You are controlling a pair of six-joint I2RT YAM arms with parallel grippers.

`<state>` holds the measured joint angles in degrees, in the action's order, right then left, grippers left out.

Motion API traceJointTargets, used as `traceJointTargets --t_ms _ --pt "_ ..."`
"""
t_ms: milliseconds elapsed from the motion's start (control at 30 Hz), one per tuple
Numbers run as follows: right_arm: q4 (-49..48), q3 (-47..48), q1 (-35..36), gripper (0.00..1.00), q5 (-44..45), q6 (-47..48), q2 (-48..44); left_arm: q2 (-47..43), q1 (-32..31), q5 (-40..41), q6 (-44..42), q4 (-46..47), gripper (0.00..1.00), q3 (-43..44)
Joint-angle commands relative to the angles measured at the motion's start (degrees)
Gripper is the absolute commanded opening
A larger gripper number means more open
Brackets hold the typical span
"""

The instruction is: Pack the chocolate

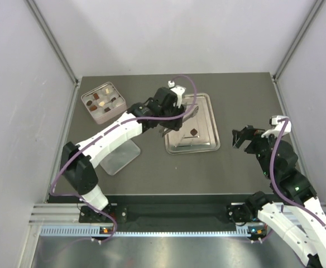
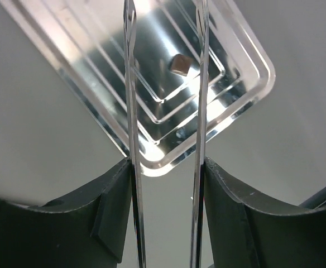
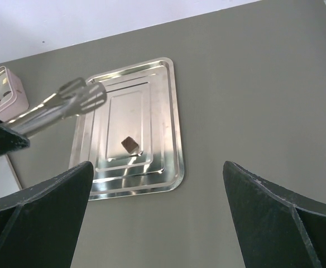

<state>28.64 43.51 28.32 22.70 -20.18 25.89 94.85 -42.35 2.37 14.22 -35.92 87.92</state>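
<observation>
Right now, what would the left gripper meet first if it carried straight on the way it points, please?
Probably the lone chocolate piece on the steel tray: the tongs held by the left gripper frame it, though depth is unclear.

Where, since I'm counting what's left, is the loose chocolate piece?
In the top view the chocolate piece lies alone on the steel tray, right of the pink tin.

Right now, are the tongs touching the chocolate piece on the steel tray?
Apart. In the right wrist view the tongs end at a corner of the steel tray, with bare metal between them and the chocolate piece.
</observation>
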Motion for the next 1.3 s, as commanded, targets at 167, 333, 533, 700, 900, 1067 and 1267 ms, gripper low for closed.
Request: traceJointTargets --t_ms 167,333,533,700,900,1067,1267 --pt "-0.4 2.0 -0.1 1.00 1.5 -0.1 -1.7 3.2 -4.6 2.3 -3.2 7.6 0.56 -2.0" --pt "-0.5 1.9 -0.1 1.00 1.6 0.1 -1.5 6.2 -5.8 2.8 -3.3 8.0 0.56 -1.9" --pt "-0.6 1.8 -0.1 1.00 2.2 0.5 -1.5 7.8 -6.2 3.9 -3.3 9.4 0.55 -5.4" --pt "-0.6 1.8 -0.1 1.00 2.2 0.5 -1.5 8.9 -6.3 3.3 -3.2 10.6 0.54 -7.8" --pt "-0.4 1.9 0.0 1.00 2.2 0.4 -1.5 10.1 -6.3 1.3 -2.1 10.9 0.53 -9.0" --pt "-0.3 1.8 0.0 1.00 2.0 0.2 -1.8 9.0 -6.4 2.4 -1.3 10.9 0.49 -10.7" --pt "-0.3 2.1 -0.1 1.00 1.7 0.1 -1.8 6.8 -6.4 5.1 -0.8 7.5 0.41 -8.7"
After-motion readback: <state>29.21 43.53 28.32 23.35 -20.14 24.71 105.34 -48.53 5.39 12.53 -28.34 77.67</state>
